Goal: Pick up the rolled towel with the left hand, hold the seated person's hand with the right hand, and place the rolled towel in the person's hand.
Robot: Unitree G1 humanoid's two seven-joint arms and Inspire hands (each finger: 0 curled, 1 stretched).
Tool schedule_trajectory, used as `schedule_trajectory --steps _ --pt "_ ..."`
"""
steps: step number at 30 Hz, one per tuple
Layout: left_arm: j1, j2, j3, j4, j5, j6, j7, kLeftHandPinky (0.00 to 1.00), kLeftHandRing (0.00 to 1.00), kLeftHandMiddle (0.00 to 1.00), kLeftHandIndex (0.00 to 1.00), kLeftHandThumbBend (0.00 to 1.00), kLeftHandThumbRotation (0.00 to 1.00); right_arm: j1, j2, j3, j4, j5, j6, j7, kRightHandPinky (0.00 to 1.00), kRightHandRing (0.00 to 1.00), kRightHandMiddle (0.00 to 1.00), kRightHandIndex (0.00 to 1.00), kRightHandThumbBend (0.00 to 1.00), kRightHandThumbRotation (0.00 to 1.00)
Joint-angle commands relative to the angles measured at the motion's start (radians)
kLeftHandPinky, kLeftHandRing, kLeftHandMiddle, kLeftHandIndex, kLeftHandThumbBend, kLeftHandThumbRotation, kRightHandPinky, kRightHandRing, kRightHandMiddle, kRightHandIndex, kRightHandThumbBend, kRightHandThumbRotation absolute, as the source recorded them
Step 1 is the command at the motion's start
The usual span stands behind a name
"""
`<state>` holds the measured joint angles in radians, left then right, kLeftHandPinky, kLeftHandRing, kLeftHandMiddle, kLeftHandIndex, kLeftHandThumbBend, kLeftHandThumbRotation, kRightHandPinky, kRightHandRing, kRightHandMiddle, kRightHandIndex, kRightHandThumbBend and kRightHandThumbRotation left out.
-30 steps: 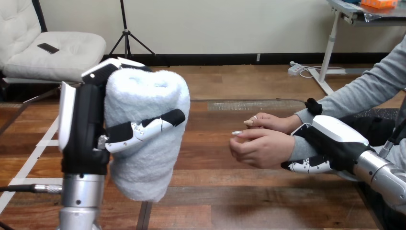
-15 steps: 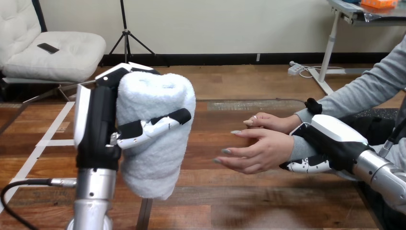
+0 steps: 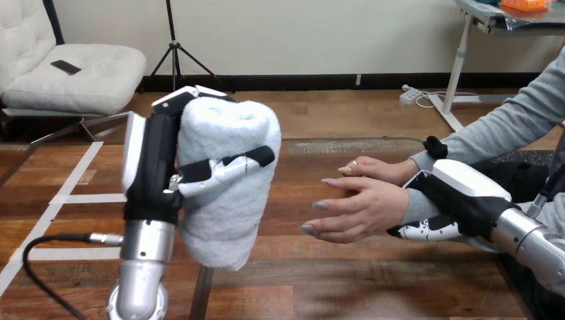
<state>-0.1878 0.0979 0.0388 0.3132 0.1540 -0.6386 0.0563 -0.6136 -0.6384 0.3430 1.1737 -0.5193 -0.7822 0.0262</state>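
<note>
A white rolled towel (image 3: 230, 177) stands upright above the table, held by my left hand (image 3: 156, 167), whose fingers curl round its middle. To its right the person's hand (image 3: 356, 210) is stretched out with its fingers spread toward the towel, a small gap apart. Behind it lies the person's other hand (image 3: 376, 170). My right hand (image 3: 460, 200) is wrapped round the grey-sleeved wrist of the outstretched hand, with fingers curled under it.
The wooden table (image 3: 373, 273) runs below both arms, with bare surface in the front middle. A black cable (image 3: 46, 250) loops at the lower left beside my left forearm.
My left hand has carried the towel to the right, closer to the person's hand. That hand has opened from a loose fist to spread fingers. My right hand has stayed on the wrist.
</note>
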Motion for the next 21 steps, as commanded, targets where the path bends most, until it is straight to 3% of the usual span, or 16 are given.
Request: schedule_trajectory --steps 1,21 --pt "-0.138 -0.015 -0.010 0.053 -0.016 -0.035 0.007 0.27 0.31 0.36 0.40 0.66 0.00 -0.035 0.021 -0.042 -0.054 0.050 -0.027 0.001 0.14 0.18 0.24 0.24 0.43 0.44" --pt "-0.241 -0.021 -0.022 0.222 0.006 -0.087 0.039 0.27 0.31 0.37 0.40 0.67 0.00 -0.042 0.031 -0.041 -0.068 0.060 -0.026 0.020 0.12 0.16 0.22 0.23 0.44 0.48"
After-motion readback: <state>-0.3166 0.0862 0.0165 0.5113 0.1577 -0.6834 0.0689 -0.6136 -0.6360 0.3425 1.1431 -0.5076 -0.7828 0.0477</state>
